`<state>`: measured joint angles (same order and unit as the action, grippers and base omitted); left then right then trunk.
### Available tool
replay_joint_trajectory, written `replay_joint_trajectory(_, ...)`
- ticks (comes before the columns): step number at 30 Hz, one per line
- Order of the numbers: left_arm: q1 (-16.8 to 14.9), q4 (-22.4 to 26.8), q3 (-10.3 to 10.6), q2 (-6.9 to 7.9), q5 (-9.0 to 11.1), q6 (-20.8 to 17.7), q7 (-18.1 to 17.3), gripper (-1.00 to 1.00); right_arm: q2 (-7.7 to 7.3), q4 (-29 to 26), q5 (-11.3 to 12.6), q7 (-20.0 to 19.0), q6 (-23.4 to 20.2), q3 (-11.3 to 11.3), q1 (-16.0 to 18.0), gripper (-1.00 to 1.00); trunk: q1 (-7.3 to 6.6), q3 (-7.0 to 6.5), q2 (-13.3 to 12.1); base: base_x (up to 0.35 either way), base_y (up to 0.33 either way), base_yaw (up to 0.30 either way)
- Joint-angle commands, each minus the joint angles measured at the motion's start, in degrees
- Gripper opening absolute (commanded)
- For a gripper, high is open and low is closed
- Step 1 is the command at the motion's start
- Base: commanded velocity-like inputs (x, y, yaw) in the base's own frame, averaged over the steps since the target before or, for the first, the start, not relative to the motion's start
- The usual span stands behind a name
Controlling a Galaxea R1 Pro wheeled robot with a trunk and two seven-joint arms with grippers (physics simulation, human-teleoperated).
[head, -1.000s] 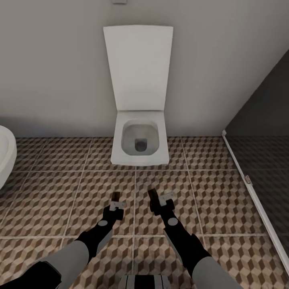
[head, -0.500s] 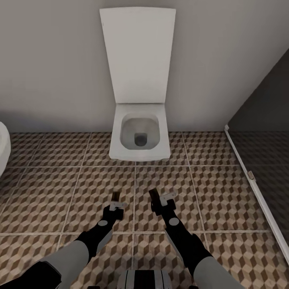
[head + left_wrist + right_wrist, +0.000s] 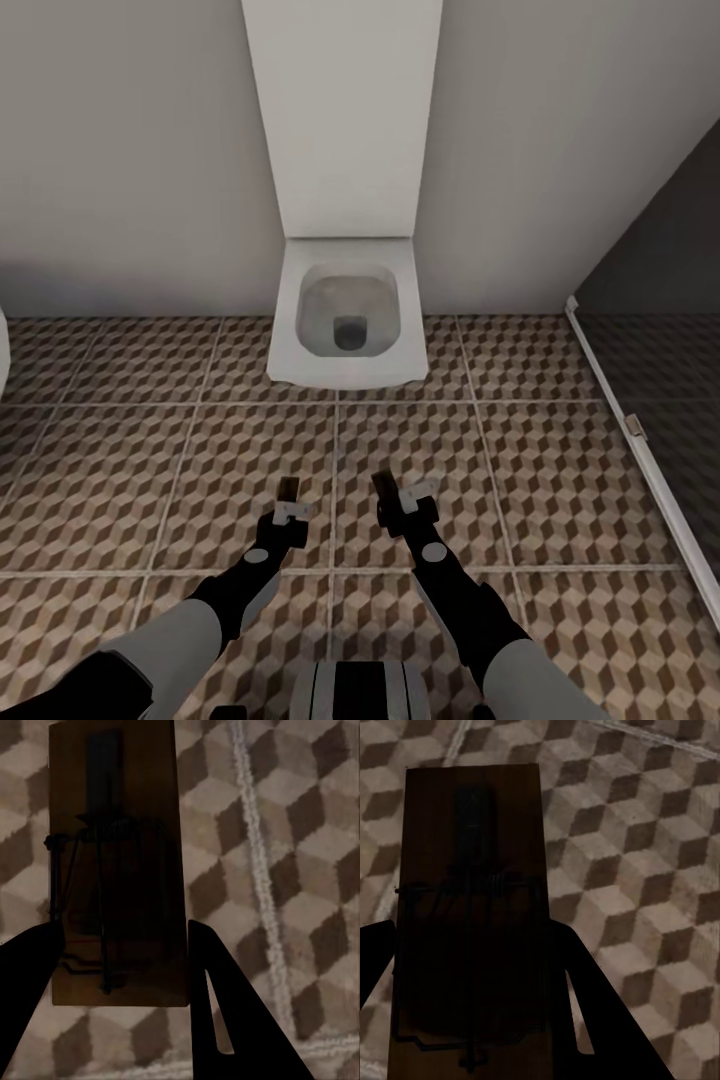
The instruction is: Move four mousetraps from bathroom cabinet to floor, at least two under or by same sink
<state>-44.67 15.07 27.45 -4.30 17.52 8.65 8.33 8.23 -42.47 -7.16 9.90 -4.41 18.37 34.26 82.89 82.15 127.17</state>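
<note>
Above the cube-patterned bathroom floor [image 3: 120, 480] we had both arms stretched forward, side by side, facing a white wall-hung toilet [image 3: 345, 320]. Its bowl was a rounded square, glossy, with the flat rectangular lid [image 3: 342, 110] raised against the plain pale wall [image 3: 120, 150]. To the right ran a dark glass shower screen [image 3: 660, 300] in a thin light frame.

Our left gripper [image 3: 288, 503] was clamped on a mousetrap [image 3: 289, 488]. From the left wrist we saw that mousetrap [image 3: 116, 870] as a flat rectangular wooden board, brown, with thin dark wire bent across its face, and a black finger [image 3: 240, 1020] pressed to each long edge. Below it lay the tiles, printed in brown, beige and white cubes, with a pale grout line [image 3: 259, 870] running past.

Our right gripper [image 3: 400, 505] likewise pinched a second mousetrap [image 3: 384, 487] by its sides. From the right wrist the second mousetrap [image 3: 472, 907] appeared darker, in shadow, the same flat board with a wire spring coil across the middle, held between black fingers [image 3: 600, 1020].

Both traps were in the air over the floor tiles, in front of the toilet and apart from each other. The red mark could be made out only on the left one.
</note>
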Motion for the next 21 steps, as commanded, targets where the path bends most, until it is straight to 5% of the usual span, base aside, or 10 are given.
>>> replay_joint_trajectory(1,-0.05,-0.04,0.5,0.01,0.5,0.23,0.32,-1.0,-0.01,-0.07,-0.4,0.3,-0.42,0.17,0.02,-1.0,0.22,0.31,0.43,0.0,0.0,0.0)
replay_joint_trajectory(21,-0.07,-0.04,0.5,0.06,0.5,0.23,0.33,-1.0,-0.01,-0.07,-0.4,0.3,-0.42,0.17,0.02,-1.0,4.61,5.71,8.45,0.0,0.0,0.0)
